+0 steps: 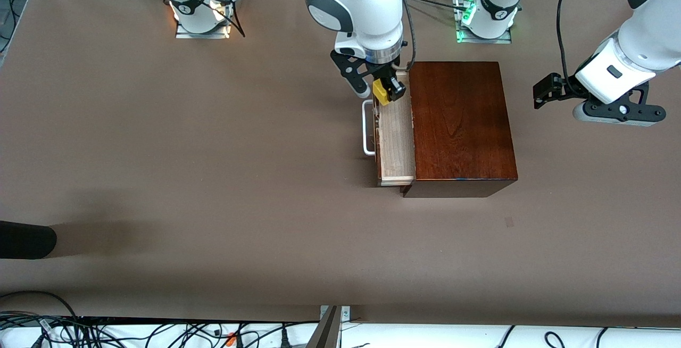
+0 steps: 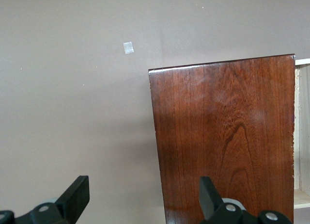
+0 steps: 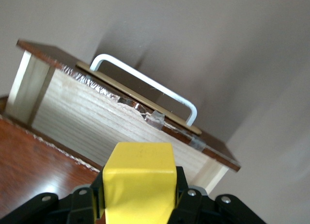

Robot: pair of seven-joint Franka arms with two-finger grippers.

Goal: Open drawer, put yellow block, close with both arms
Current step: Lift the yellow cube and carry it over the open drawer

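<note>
Two pads of right gripper (image 1: 382, 91) pinch yellow block (image 1: 380, 91) by its flat sides over open drawer (image 1: 396, 135), prob light, rigid, slick; left gripper (image 2: 143, 197) waits, fingers spread.

Front view: high camera across the table (image 1: 159, 151), facing the two robot bases along the top edge, looking steeply down – whole tabletop in frame, fairly distant.

Left wrist view: cam on the left arm's wrist, up in the air, pointing down past its own gripper (image 2: 145, 197) at the dark wooden box (image 2: 223, 136) and bare table; mid-range.

Right wrist view: cam on the right wrist, close in, looking past the yellow block (image 3: 139, 180) into the open drawer (image 3: 97, 117) w/ white handle (image 3: 145, 83).

Shared: all 3 views show box and drawer – wrist views from either end.
</note>
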